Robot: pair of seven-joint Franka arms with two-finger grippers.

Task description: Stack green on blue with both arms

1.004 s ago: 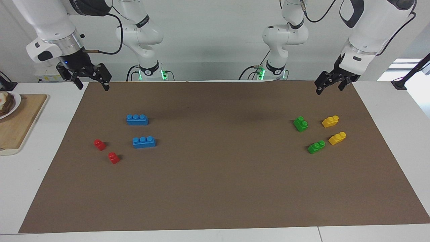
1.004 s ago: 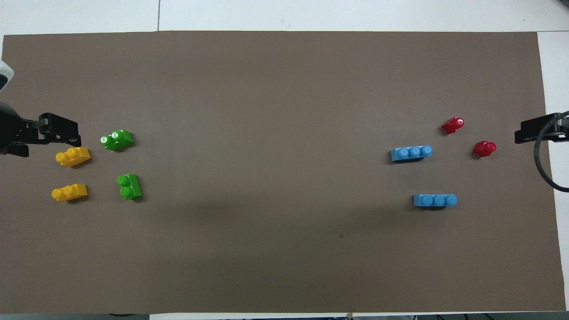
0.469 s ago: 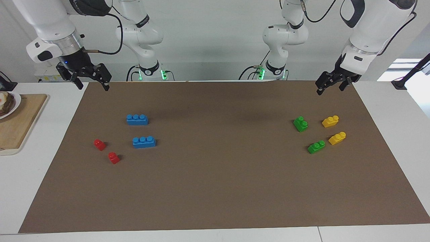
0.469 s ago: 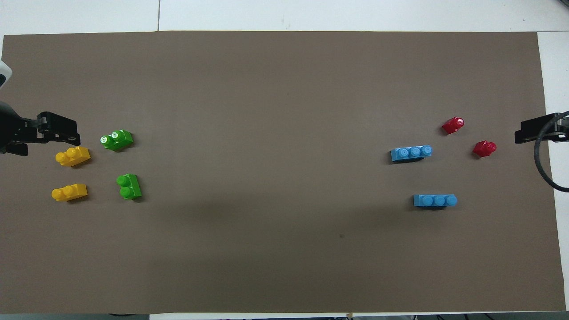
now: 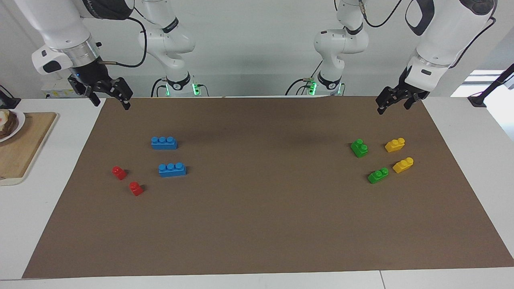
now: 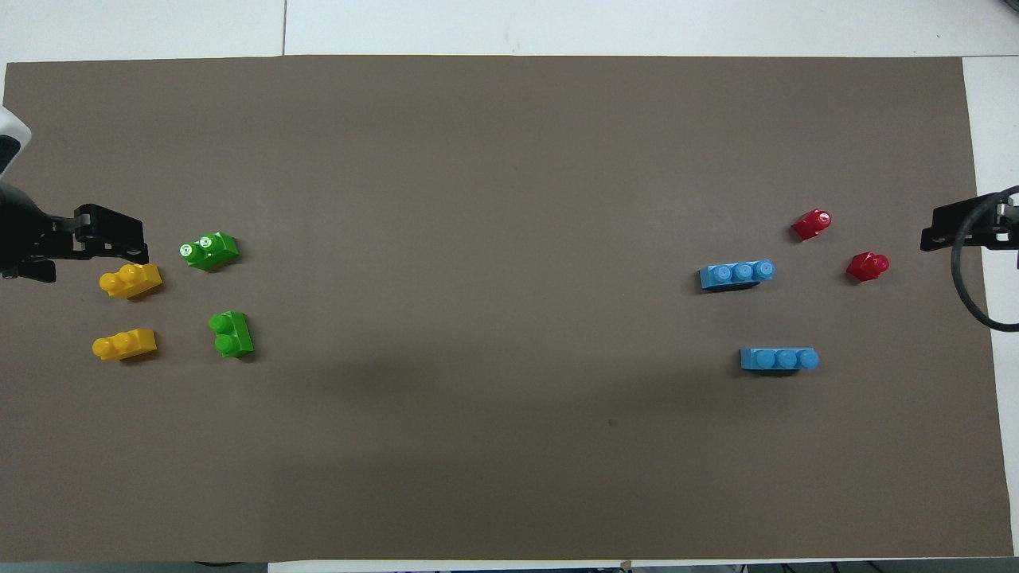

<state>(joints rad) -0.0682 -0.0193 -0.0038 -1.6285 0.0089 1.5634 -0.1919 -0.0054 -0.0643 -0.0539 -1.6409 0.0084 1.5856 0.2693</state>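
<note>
On the brown mat toward your left arm's end, both green bricks lie apart, long axes differently angled. Both blue bricks lie lengthwise along the table toward the right arm's end. Your left gripper and right gripper hang raised over the mat's short ends, fingers spread, empty.

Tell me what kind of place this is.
Most likely a robotics lab: two Franka arms, left gripper and right gripper raised, stand over a brown mat with green bricks and blue bricks laid out.
</note>
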